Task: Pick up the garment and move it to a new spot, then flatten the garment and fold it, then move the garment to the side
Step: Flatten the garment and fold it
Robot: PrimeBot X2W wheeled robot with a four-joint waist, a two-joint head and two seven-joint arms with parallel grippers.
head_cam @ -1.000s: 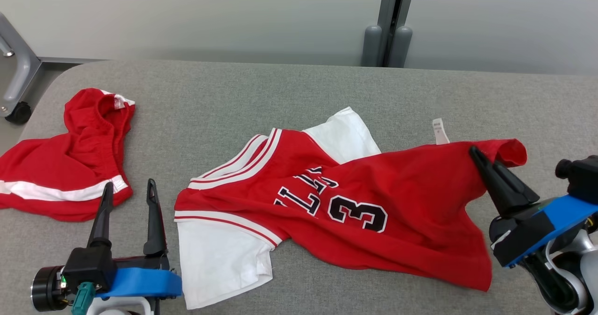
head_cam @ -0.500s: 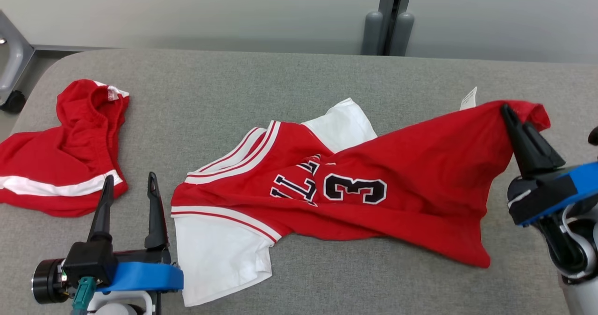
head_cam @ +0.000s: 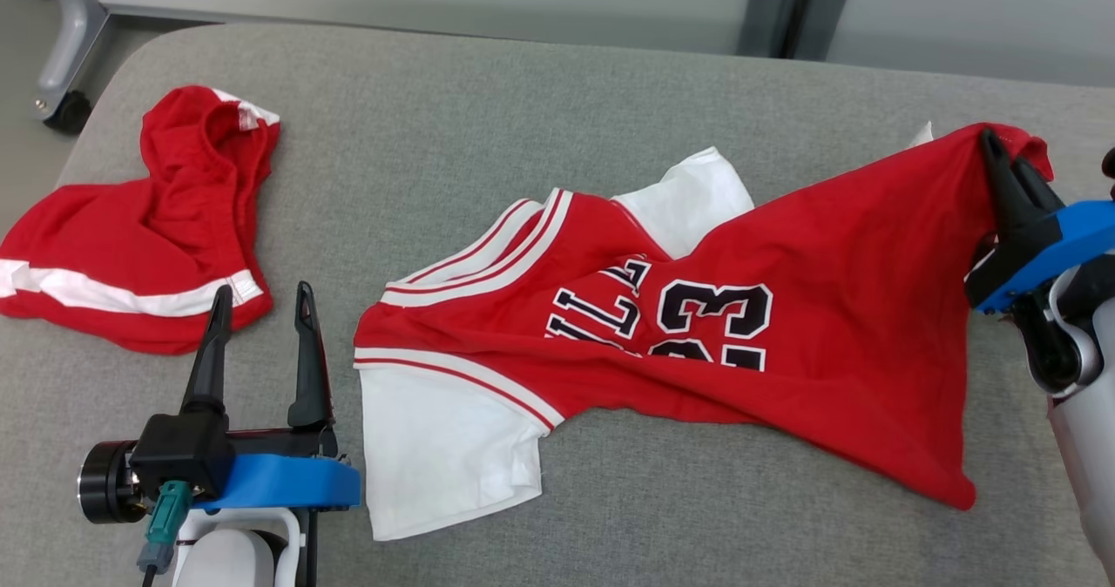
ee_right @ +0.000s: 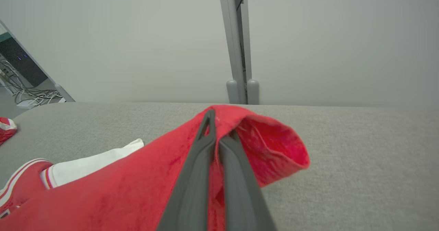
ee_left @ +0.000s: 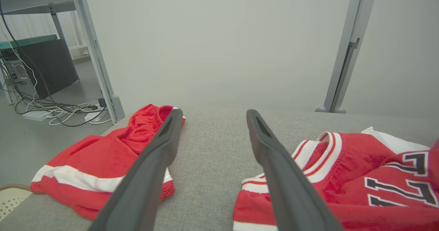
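Head view, near edge: left gripper (head_cam: pixel 264 289) sits low at the left, jaws spread with nothing between them. Its tips are over bare table (head_cam: pixel 523 108), between two red pieces.

Right gripper (head_cam: pixel 993 145) is at the right edge, jaws pressed together and pinching the red hem corner of the jersey (head_cam: pixel 810 343). That corner is raised, and the cloth slopes down from it toward the centre. Right wrist view: hem fabric is folded over the closed jaws, with an open loop to their right.

Jersey, count one: centre to right of table, crumpled, collar end toward the left gripper.
- Sleeves, two, white: near sleeve (head_cam: pixel 444 448) flat; far sleeve (head_cam: pixel 697 199) partly under the red body.
- Print: "23", black with white outline. Black letters beside it are partly lost in a fold; "LL" is readable.
- Small white tag (head_cam: pixel 922 134) behind the lifted hem, text too small to read.

Far left: one pair of red shorts (head_cam: pixel 148 230) with a white stripe, bunched, apart from the jersey. Its near corner is just beside the left gripper.

Beyond the table: one grey frame leg with castor (head_cam: pixel 77 47) and two grey posts (head_cam: pixel 766 8) against a pale wall. Left wrist view: cables (ee_left: pixel 61 109) on the floor and a dark cabinet (ee_left: pixel 51 66).
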